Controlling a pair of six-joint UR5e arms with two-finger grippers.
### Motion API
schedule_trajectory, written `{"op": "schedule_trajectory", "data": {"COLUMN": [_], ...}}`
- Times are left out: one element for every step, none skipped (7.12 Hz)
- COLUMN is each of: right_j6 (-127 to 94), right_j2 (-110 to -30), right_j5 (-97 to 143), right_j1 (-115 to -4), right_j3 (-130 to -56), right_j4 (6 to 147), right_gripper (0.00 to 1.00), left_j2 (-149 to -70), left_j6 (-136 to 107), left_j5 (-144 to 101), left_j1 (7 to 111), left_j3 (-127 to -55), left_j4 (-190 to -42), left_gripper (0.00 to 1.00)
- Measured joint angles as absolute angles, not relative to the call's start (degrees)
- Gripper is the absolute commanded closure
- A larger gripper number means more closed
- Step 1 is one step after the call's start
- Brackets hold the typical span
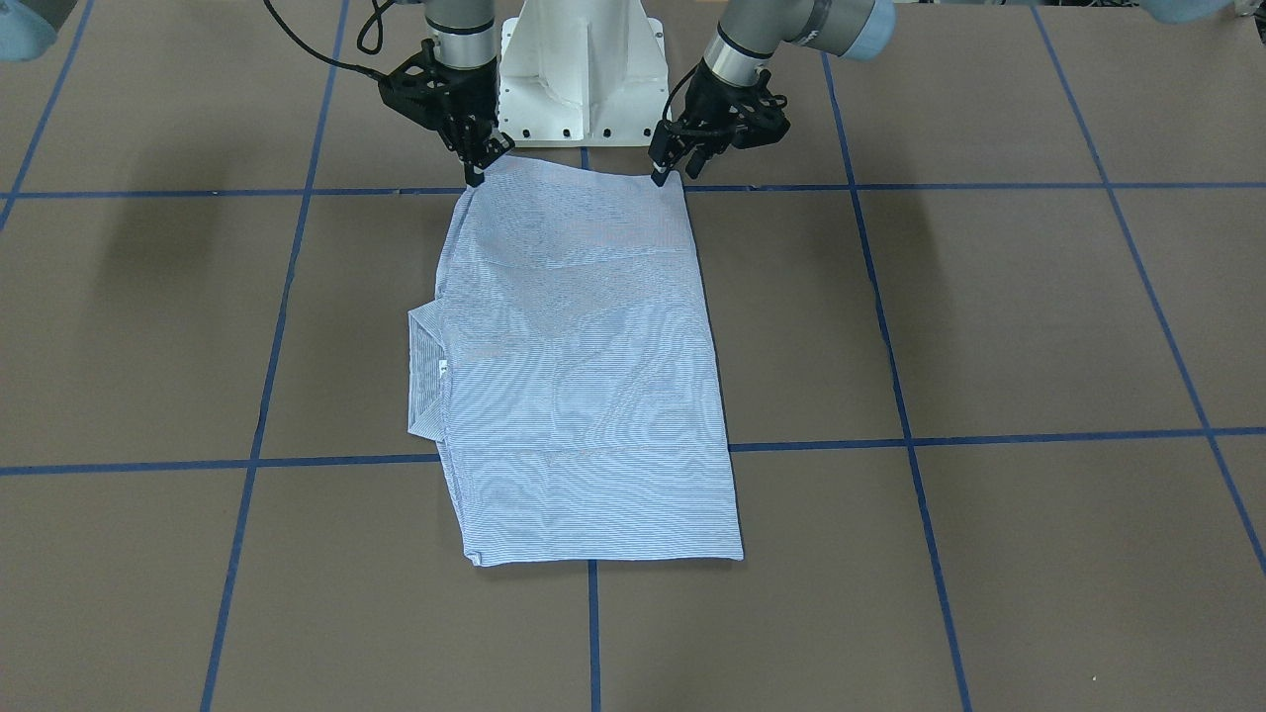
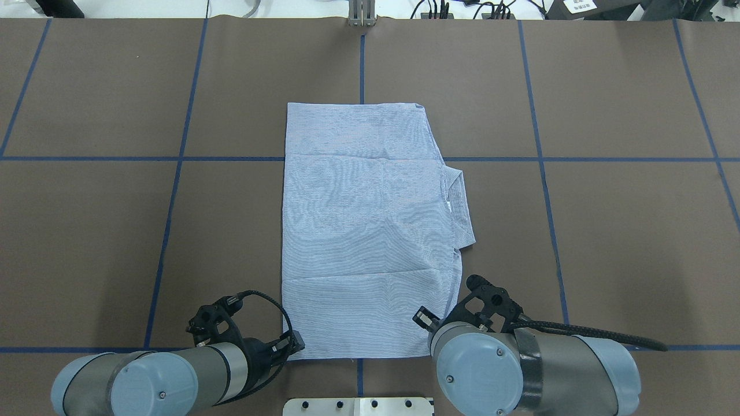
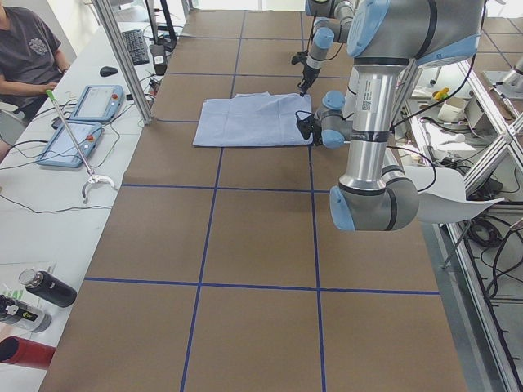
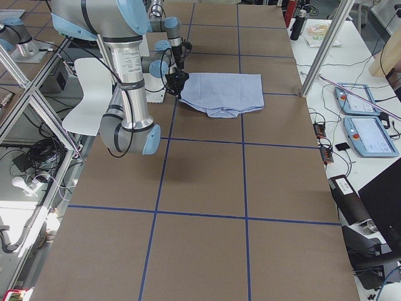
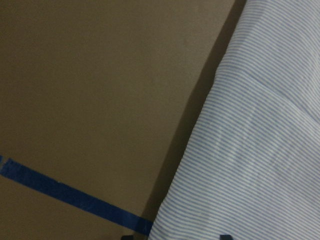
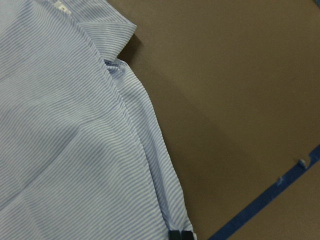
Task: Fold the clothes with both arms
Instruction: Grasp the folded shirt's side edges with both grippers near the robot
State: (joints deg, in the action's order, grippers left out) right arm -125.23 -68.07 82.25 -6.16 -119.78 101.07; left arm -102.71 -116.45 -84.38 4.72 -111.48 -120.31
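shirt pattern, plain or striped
Striped: the shirt has fine light blue and white stripes, clearest in the right wrist view.

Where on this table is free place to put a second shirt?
Bare table lies on both sides of the shirt and beyond its far edge. Crowded: the robot-side edge, where left gripper and right gripper are at its corners.

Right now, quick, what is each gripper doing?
Left gripper: looks open, tips apart at the shirt edge.
Right gripper: shut on the shirt's corner.
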Motion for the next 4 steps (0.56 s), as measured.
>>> {"op": "schedule_trajectory", "data": {"right_j6": [-125.21,-125.21,-125.18,-125.17], "right_j2": [-68.09,-68.09,-68.07,-68.04], "right_j5": [82.26,82.26,82.26,82.27], "right_j1": [-6.18,-6.18,-6.17,-6.16], "right_j3": [-119.84,-119.86,-119.88,-119.88], "right_j4": [101.07,101.07,101.07,101.07], "right_gripper": [1.0,1.0,1.0,1.0], "left_j2": [-102.72,-102.73,-102.77,-102.83], "left_j6": [-116.46,-116.45,-116.45,-116.44], "left_j5": [-84.38,-84.37,-84.4,-84.47], "left_j1": [4.63,4.6,4.58,4.57], "left_j3": [-111.23,-110.95,-110.82,-110.81], "left_j4": [-120.32,-120.32,-120.32,-120.34], "left_gripper": [0.61,0.87,1.0,1.0]}}
